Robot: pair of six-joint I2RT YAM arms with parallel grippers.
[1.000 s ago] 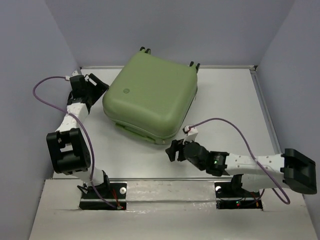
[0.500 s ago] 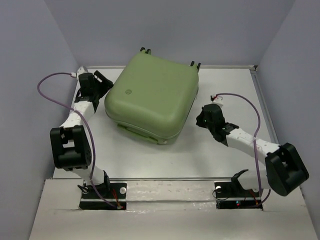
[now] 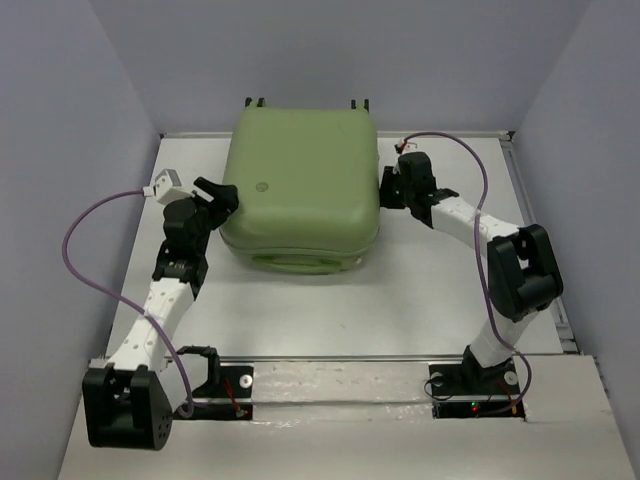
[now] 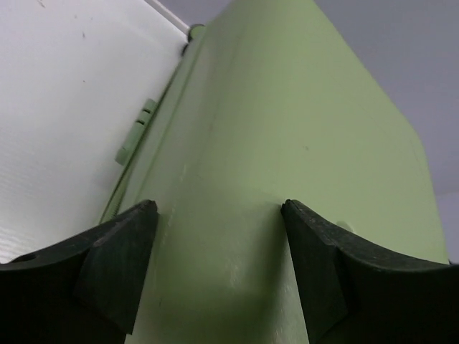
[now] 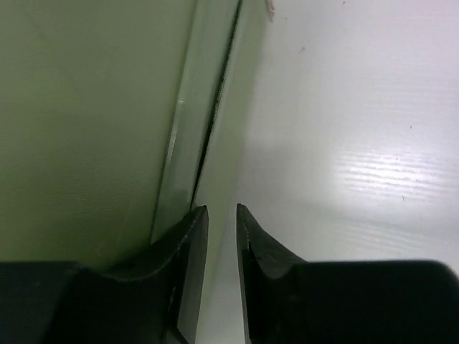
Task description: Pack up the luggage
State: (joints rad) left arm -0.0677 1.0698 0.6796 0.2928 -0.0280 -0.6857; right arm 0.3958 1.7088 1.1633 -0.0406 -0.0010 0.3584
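The luggage (image 3: 300, 180) is a pale sage-green hard-shell suitcase, closed and lying flat at the back middle of the table, its black wheels at the far edge. My left gripper (image 3: 218, 196) is open at its left side. In the left wrist view the wide-open gripper (image 4: 216, 209) straddles a rounded corner of the shell (image 4: 287, 129), with both tips against it. My right gripper (image 3: 388, 186) is at the suitcase's right side. In the right wrist view the gripper (image 5: 221, 209) is almost closed and empty, beside the shell (image 5: 86, 122) and its seam.
The white table (image 3: 400, 290) has a raised rim at the back and along the right edge (image 3: 530, 220). Grey walls enclose three sides. Purple cables loop from both wrists, with the left cable (image 3: 75, 250) hanging out over the table's left edge.
The suitcase has turned square to the table and shifted toward the back. My right arm swung from the front to its right side. My left gripper moved nearer along its left side.
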